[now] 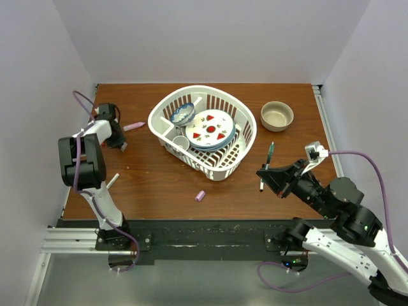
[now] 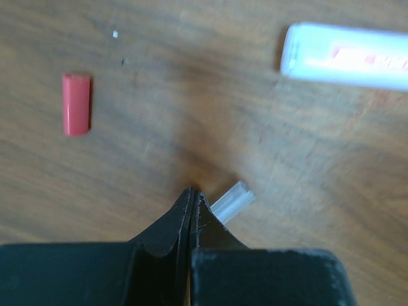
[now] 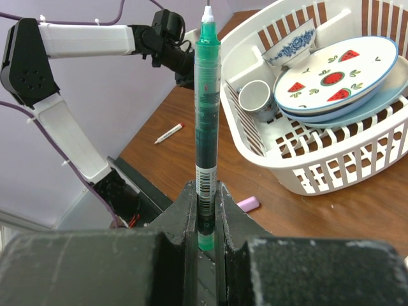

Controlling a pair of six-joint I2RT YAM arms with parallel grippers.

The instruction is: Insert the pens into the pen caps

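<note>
— Right pincer (image 1: 262, 173) first, seen from above — what is it doing?
— Clamped on a green pen (image 1: 269, 153) at the lower right of the frame, beside the white basket (image 1: 220, 175). The left pincer (image 1: 118, 137) sits low over the table at the upper left, next to a lilac pen (image 1: 133, 126).
— Anything else on the table?
— A lilac cap (image 1: 200, 196) lies below the basket, well apart from both arms. A white pen (image 1: 112, 181) lies at the left, near the left arm.
— And the left wrist view?
— Its fingertips are pressed together with no gap. A clear stub (image 2: 233, 201) pokes out beside the right-hand finger — held or only lying there, I can't tell. A red cap (image 2: 76, 104) lies at the upper left, apart from the fingers. The end of a pale pen (image 2: 347, 56) shows at the upper right.
— The right wrist view?
— The fingers are shut on the green pen's lower end, and it stands upright with its white tip at the top. The lilac cap lies just right of the fingers. The basket at the upper right holds a watermelon plate (image 3: 335, 73) and a cup (image 3: 258, 99).
</note>
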